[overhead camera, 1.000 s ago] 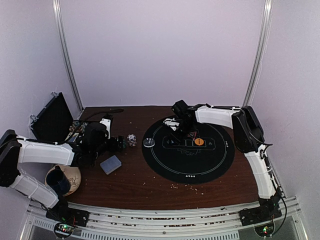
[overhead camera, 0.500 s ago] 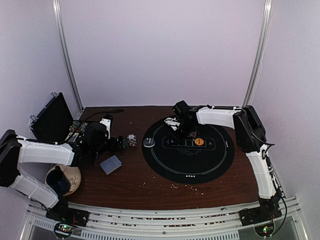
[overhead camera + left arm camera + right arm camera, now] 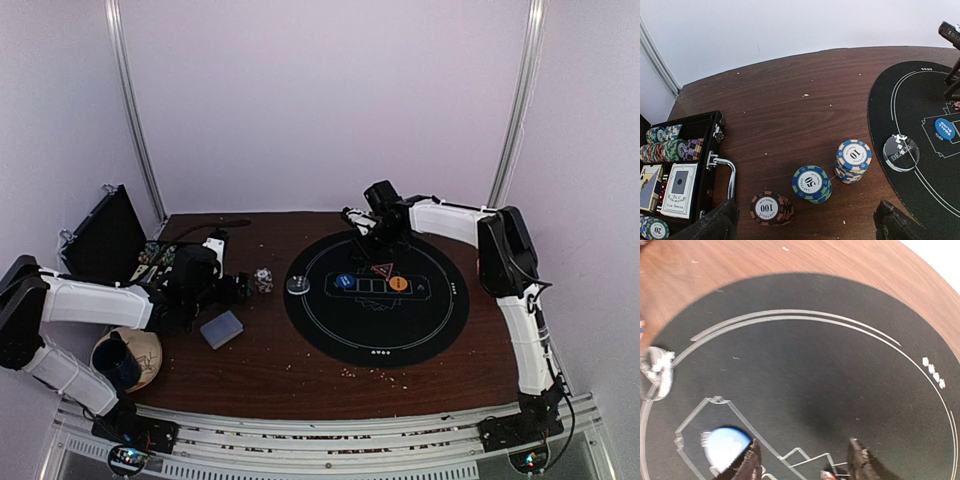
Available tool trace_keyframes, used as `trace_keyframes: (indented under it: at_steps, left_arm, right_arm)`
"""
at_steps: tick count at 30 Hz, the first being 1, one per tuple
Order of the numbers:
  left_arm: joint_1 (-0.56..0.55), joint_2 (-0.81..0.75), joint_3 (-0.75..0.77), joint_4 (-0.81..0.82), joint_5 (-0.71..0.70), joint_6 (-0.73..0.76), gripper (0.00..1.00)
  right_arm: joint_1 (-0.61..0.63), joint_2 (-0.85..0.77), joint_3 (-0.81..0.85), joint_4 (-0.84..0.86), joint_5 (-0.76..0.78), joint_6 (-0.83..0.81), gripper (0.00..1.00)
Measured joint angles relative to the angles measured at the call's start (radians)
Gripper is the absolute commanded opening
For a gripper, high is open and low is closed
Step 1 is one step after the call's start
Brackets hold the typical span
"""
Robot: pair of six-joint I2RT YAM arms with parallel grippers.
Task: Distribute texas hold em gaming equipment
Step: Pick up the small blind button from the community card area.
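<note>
Flat red triangle marker [image 3: 383,268] lies placed; right gripper [image 3: 804,442] hangs above it, parted and empty. Next, left gripper [image 3: 807,206], spread wide, should clamp 1 green-and-blue striped poker-chip stack [image 3: 811,183].

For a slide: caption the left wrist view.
Three chip stacks on the table between open chip case and black mat.

Three stacks of striped poker chips are standing in a slanted row on the table [image 3: 790,110]: a red-and-dark stack [image 3: 771,208] marked 100, a green-and-blue stack [image 3: 811,183] marked 50, a blue-and-cream stack [image 3: 853,160] marked 10. A grey-blue deck of cards [image 3: 221,329] is lying flat nearer the front edge. On the black mat [image 3: 380,335], a blue disc [image 3: 343,282] and an orange disc [image 3: 398,283] are lying at opposite ends of printed boxes, a red triangle marker [image 3: 383,269] sitting just beyond them. Further chips [image 3: 667,150] and card packs [image 3: 680,190] are resting in an open case [image 3: 714,131].
</note>
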Motion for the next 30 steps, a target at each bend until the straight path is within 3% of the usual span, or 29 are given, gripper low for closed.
trace_keyframes:
  at_steps: [5, 17, 30]
  left_arm:
    - [0.000, 0.000, 0.000, 0.000, -0.004, 0.001, 0.98]
    - [0.000, 0.000, 0.000, 0.000, -0.004, 0.005, 0.98]
    - [0.000, 0.000, 0.000, 0.000, -0.006, 0.007, 0.98]
  right_arm:
    - [0.023, -0.006, -0.010, -0.010, -0.055, -0.026, 0.73]
    - [0.082, 0.021, 0.032, -0.160, -0.039, -0.069, 0.70]
    - [0.100, 0.064, 0.056, -0.199, 0.016, -0.093, 0.65]
